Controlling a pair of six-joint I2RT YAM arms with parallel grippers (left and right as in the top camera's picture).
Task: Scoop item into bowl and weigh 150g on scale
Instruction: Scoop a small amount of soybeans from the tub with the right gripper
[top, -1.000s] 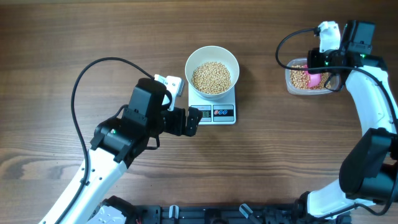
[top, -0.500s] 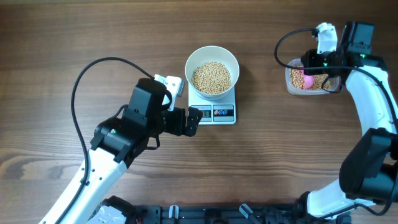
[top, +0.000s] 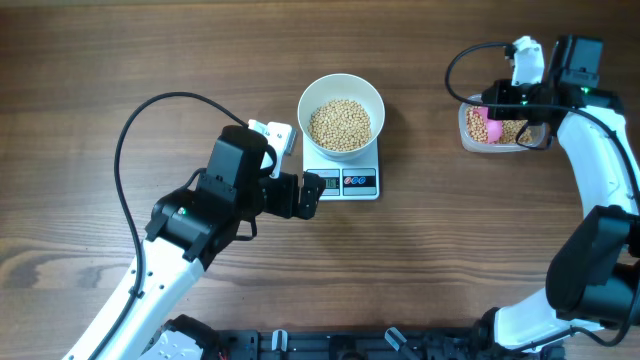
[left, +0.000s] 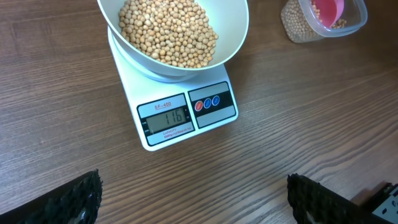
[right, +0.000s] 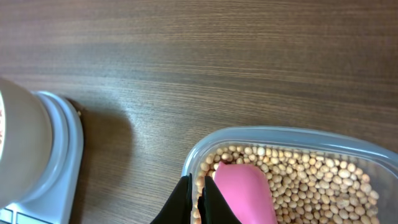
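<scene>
Brown wood-grain table (top: 450, 260), overhead: small tan beans (top: 340, 124) in round white bowl (top: 341, 79) atop flat white digital scale (top: 345, 183); left gripper (top: 302, 192) just beside, spread wide. Left wrist only: display (left: 165, 118) at 116, short of target. Right wrist: right gripper (right: 196, 202) pinching pink plastic scoop (right: 245, 193) in clear plastic tub (right: 280, 132). Load a partial scoop; pour slowly.

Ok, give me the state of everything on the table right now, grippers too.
bowl: on the scale, holding beans
scale: on, display reads 116
tub: open, holds beans
scoop: in the tub, gripped
left gripper: open, empty
right gripper: shut on the scoop
</scene>
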